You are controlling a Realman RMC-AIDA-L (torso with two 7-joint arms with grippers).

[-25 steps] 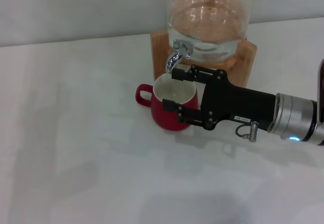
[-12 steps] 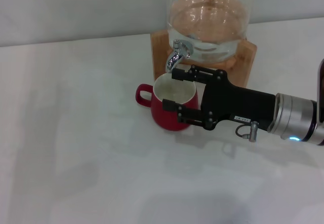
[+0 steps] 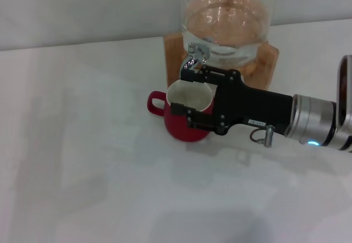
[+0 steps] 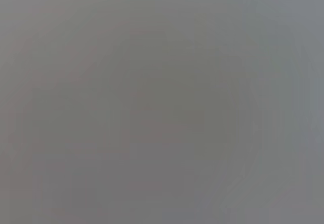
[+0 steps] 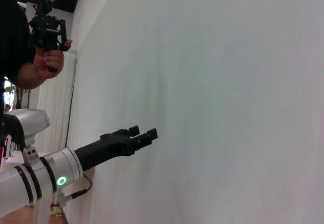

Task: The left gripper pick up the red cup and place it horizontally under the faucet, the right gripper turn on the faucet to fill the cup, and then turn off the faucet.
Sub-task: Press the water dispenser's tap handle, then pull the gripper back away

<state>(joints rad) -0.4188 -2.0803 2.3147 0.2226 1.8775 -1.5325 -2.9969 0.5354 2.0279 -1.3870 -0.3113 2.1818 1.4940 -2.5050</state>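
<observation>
A: Where is the cup [image 3: 186,123]?

B: It stands upright on the table [image 3: 82,155], mouth up, handle toward your left, directly below the spout of the faucet [image 3: 192,56]. I judge the placing done; whether there is water in it I cannot tell.

A: And the right claw [image 3: 184,92]?

B: It reaches in from your right, its long axis running across the table toward the left, over the cup. Its jaws are apart and hold nothing. The far finger sits just beside the faucet, right under the lever; the near finger hangs over the cup's front rim. I cannot tell whether the far finger touches the chrome.

A: So which way does the lever lie from the claw?

B: Up and slightly back from the far fingertip, toward the dispenser [image 3: 225,17] on its stand [image 3: 265,61]. I judge you are at the turn-on step: the lever has to come between or against those fingers, so the move is a short rise and push, not a reach.

A: The left claw [image 5: 143,131]?

B: Out of the head view, well off from the cup; the right wrist view shows it held up in front of a bare white wall. Its jaws are apart. The right arm is much the nearer one.
</observation>
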